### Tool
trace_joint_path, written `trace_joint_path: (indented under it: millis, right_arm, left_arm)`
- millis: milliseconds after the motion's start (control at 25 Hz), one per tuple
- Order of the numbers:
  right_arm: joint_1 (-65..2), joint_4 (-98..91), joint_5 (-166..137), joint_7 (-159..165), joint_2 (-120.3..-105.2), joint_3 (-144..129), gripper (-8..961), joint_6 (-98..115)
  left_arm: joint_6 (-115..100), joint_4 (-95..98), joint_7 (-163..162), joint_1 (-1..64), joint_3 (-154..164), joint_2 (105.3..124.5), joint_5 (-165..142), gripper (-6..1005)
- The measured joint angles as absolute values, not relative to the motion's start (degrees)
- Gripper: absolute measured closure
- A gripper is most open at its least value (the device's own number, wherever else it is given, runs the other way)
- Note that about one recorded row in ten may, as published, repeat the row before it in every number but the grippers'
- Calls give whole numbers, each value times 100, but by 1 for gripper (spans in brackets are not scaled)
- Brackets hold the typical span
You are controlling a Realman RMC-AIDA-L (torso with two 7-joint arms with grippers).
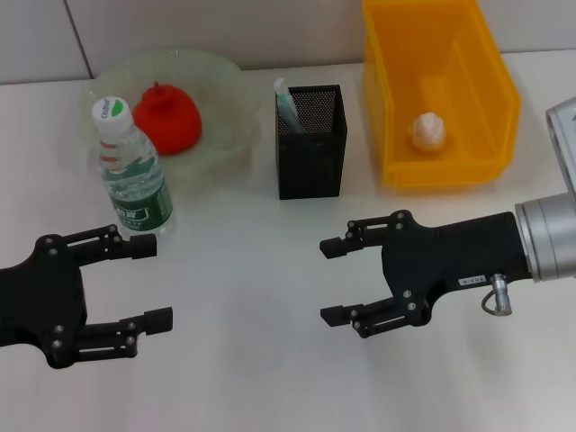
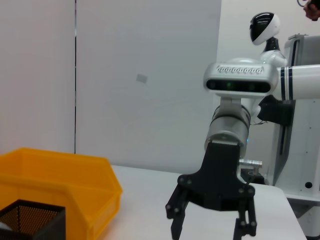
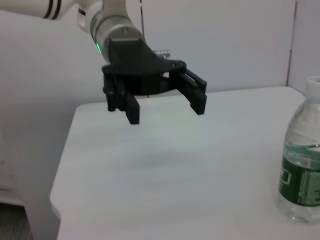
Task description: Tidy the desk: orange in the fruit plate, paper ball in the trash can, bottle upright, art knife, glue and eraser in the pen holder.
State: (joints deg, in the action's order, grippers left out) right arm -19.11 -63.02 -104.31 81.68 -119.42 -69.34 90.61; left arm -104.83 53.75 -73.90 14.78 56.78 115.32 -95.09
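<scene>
The orange [image 1: 171, 117] lies in the pale green fruit plate [image 1: 227, 85] at the back left. In front of the plate the bottle [image 1: 133, 171] stands upright; it also shows as the bottle [image 3: 302, 175] in the right wrist view. The paper ball [image 1: 428, 130] rests inside the yellow trash can [image 1: 450, 171]. A white and green stick [image 1: 288, 106] pokes out of the black mesh pen holder [image 1: 310, 153]; I cannot tell if it is the glue or the art knife. The eraser is hidden. My left gripper [image 1: 153, 283] and right gripper [image 1: 328, 281] hover open over the near table, holding nothing.
The white table runs to an edge beside the left gripper [image 3: 166, 112] in the right wrist view. The left wrist view shows the right gripper [image 2: 210, 232], the trash can [image 2: 60, 185] and the pen holder [image 2: 30, 222] against a white wall.
</scene>
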Motion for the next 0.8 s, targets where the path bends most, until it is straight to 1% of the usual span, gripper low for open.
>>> trace_joint_path:
  millis: [400,800]
  right_arm:
    - [-1958,-6320,-10406,8172,-11945,-6935,185,9136]
    - [-1969,-6308,-10227,8257,-11944,-6922,185,9096]
  left_arm:
    - [-10431,5372,-7364,1372,5544,11514,-9606,215]
    - [-10438,5414,-7362,1371,5440,11561,-9799,215]
